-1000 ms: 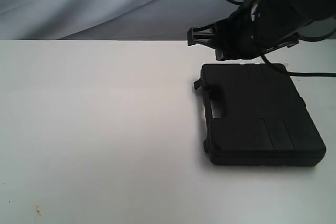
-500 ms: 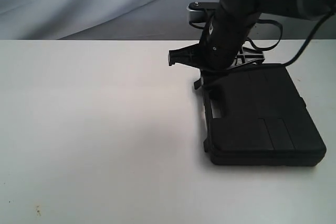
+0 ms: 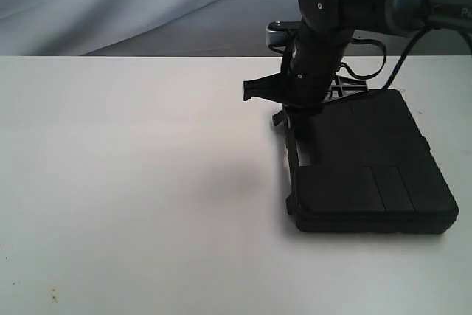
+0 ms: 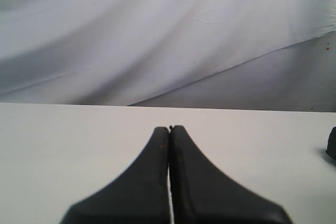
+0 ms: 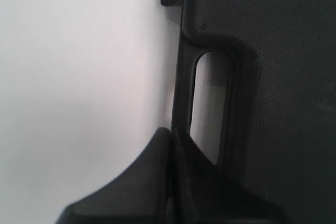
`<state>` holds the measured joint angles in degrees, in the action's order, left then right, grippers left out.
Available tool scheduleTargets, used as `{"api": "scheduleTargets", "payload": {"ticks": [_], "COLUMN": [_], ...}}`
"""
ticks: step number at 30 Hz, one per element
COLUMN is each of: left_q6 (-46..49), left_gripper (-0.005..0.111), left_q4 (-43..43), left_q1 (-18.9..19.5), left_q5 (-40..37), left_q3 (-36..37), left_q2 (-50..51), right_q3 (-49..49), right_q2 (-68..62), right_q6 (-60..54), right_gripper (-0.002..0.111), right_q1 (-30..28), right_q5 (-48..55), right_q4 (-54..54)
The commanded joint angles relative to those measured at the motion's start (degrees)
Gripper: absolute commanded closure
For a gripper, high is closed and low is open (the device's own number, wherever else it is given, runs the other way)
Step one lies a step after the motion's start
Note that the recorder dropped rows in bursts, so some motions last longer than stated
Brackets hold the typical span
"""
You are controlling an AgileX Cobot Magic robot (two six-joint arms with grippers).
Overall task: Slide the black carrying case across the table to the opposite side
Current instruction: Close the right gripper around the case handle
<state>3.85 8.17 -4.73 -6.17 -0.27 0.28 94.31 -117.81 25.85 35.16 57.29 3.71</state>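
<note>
The black carrying case (image 3: 369,167) lies flat on the right side of the white table (image 3: 133,182), its handle (image 3: 299,149) facing the table's middle. My right gripper (image 3: 295,122) hangs over that handle side. In the right wrist view its shut fingers (image 5: 170,130) point straight down, tips still above the handle bar (image 5: 184,87), beside the slot in the case (image 5: 283,77). Nothing is clamped between them. My left gripper (image 4: 169,128) is shut and empty, high over bare table (image 4: 63,140); it does not show in the exterior view.
White tabletop stretches left of the case. A grey cloth backdrop (image 3: 147,5) hangs behind the far edge. The right arm's cable (image 3: 391,71) loops above the case's far edge. A dark shape (image 4: 332,142) shows at the edge of the left wrist view.
The right arm has swung from behind the case toward its handle side and lowered. The case has not visibly moved.
</note>
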Motion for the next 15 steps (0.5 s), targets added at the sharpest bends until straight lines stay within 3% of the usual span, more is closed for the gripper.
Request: {"api": "scheduleTargets", "payload": {"ticks": [1,15], "left_q6": [-0.1,-0.1], "left_gripper": [0.107,0.107], "left_q4": [0.0,0.0], "left_q1": [0.1,0.1], "left_q5": [0.1,0.1], "left_q3": [0.3,0.3], "left_q2": [-0.3,-0.3], "right_q3": [0.5,0.5], "right_q2": [0.0,-3.5], "right_q6": [-0.3,-2.3], "right_gripper": [0.108,0.108], "right_q1": [-1.6,-2.0], "right_q5": [-2.4,-2.2], "right_q4": [0.0,-3.7]}}
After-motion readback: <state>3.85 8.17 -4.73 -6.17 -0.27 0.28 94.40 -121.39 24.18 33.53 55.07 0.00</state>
